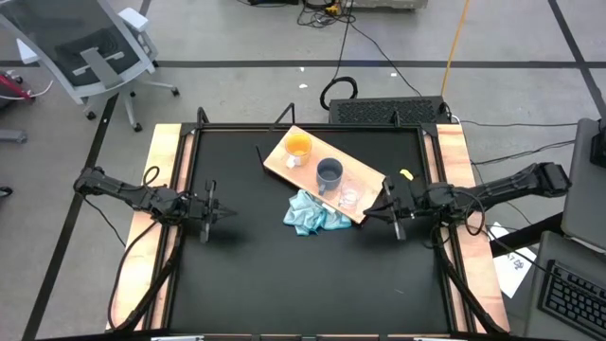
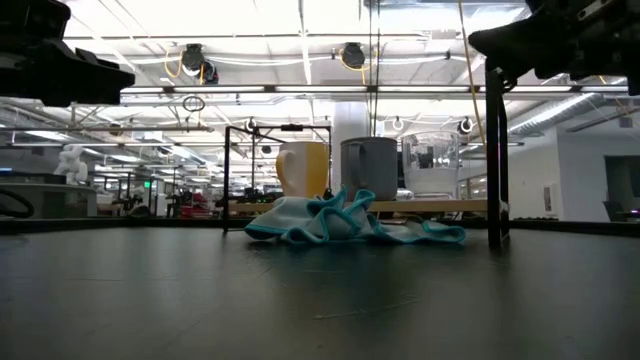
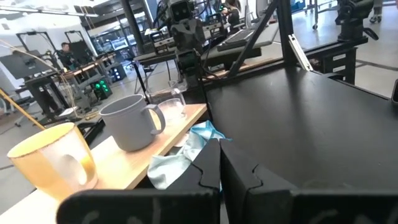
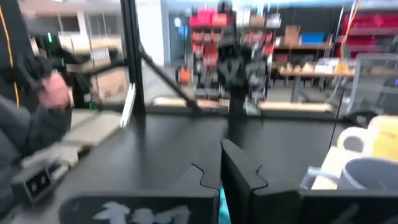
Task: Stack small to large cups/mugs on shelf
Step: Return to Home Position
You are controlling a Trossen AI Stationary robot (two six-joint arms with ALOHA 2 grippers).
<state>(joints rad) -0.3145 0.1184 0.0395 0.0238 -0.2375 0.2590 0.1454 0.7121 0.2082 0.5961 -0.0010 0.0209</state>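
Blue cloth (image 1: 315,213) against shelf (image 1: 276,163) near edge

We see the left gripper (image 3: 221,149) with its fingers pressed together. On the shelf (image 3: 124,173) the grey mug (image 3: 129,122) stands between the orange mug (image 3: 53,163) and the clear cup (image 3: 172,109). A blue cloth (image 3: 180,155) lies beside the shelf.

On my overhead feed, a black table (image 1: 284,275) carries a light-wood shelf (image 1: 276,159), laid slantwise toward the far side. Along the shelf stand an orange mug (image 1: 297,148), a grey-blue mug (image 1: 329,173) and a clear cup (image 1: 349,198). A crumpled light blue cloth (image 1: 311,216) lies against the shelf's near edge.
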